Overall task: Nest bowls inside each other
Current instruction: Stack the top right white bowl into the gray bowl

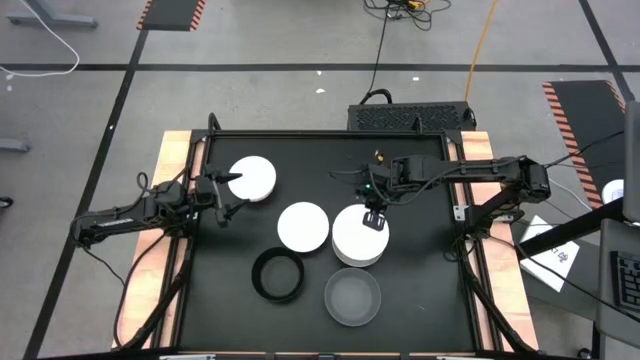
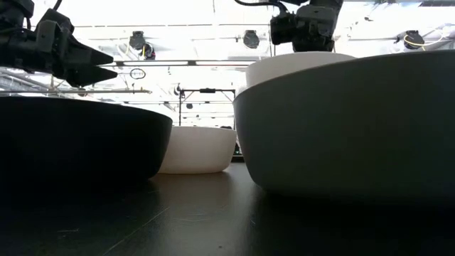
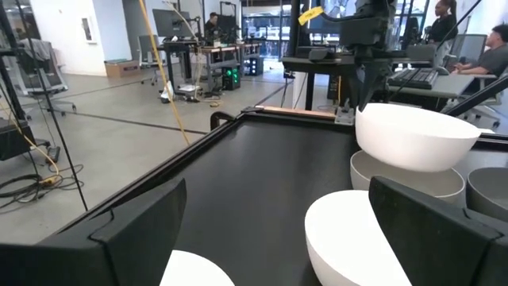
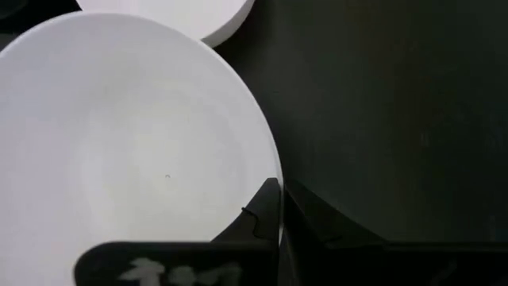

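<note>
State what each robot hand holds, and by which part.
The right hand pinches a white bowl by its rim; the left hand holds nothing.

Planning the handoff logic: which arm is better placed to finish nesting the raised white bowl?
Right. The right gripper already pinches the rim of the white plastic bowl, held directly above another white bowl it would drop into. The left gripper is open beside another white bowl, far off.

Black surface, wood-edged at both sides. Resting on it: white bowl far left, white bowl centre, black ring-rimmed bowl and translucent grey bowl nearest, white bowl beside centre.
</note>
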Robot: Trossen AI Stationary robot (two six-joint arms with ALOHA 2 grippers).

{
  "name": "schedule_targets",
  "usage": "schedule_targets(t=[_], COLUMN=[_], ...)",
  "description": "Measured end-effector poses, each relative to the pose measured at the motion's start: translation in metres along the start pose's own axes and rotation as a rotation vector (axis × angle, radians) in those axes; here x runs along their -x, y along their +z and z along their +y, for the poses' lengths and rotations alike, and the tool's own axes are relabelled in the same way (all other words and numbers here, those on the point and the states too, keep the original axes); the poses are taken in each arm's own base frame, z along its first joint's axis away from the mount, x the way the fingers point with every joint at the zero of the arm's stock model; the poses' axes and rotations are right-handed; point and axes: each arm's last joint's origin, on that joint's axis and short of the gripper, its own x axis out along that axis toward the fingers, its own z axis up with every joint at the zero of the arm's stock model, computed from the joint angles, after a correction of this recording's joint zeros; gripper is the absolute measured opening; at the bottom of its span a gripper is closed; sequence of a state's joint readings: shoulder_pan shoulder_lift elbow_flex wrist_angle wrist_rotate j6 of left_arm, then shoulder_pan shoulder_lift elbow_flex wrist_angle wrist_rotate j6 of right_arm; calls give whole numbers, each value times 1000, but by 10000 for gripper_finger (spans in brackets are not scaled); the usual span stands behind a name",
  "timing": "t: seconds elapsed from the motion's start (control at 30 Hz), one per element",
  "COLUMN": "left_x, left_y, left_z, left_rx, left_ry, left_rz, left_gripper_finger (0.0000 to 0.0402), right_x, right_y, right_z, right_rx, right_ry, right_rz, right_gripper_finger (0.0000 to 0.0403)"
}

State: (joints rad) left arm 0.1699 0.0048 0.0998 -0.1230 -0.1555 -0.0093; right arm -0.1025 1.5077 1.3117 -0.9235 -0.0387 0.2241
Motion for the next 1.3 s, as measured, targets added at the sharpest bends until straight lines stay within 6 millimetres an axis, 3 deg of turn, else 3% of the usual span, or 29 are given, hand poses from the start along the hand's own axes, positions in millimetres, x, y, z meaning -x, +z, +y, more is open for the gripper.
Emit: schedule_targets(t=[0.9,1.3], left_x=[0,0], left_y=[0,-1], left_z=[0,0], left_rx=[-5,-7], left_ry=[0,0], left_rz=[3,8], left_gripper_finger=[399,399], right_x=[-49,-51], right_y=[-24,-26], right_z=[-11,-15], right_rx=[-42,-67], right_ry=[31,31], right_rz=[22,28], right_gripper_finger=[0,0])
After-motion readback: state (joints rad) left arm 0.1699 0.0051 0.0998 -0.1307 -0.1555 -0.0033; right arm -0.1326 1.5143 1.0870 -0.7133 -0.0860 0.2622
